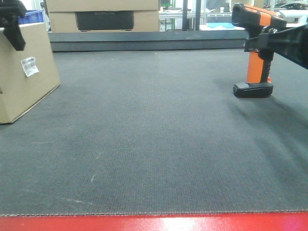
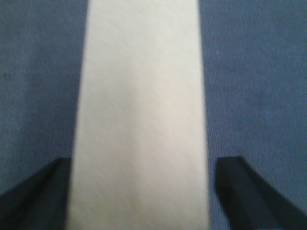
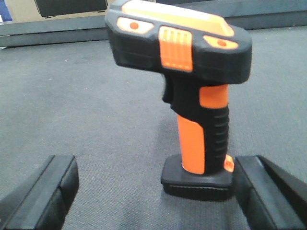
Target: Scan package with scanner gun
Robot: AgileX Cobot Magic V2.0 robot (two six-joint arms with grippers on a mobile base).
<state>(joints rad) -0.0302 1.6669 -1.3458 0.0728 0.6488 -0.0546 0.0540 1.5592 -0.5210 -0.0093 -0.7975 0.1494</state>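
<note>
While front view hides both jaws, wrist views show left gripper [image 2: 141,191] wide astride package [image 2: 141,115], right gripper [image 3: 158,191] wide astride scanner gun [image 3: 192,96]; contact unclear.

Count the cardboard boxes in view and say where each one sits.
3. The package stands on the mat at far left, under the left gripper. Two larger boxes are stacked behind the mat's far edge. Others may lie outside the frame.

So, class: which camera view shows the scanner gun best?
The right wrist view: the scanner gun fills the frame, upright on its flat base between the open fingers of the right end effector. The front view shows it small at the right edge, partly crossed by the arm. The left wrist view shows none of it.
</note>
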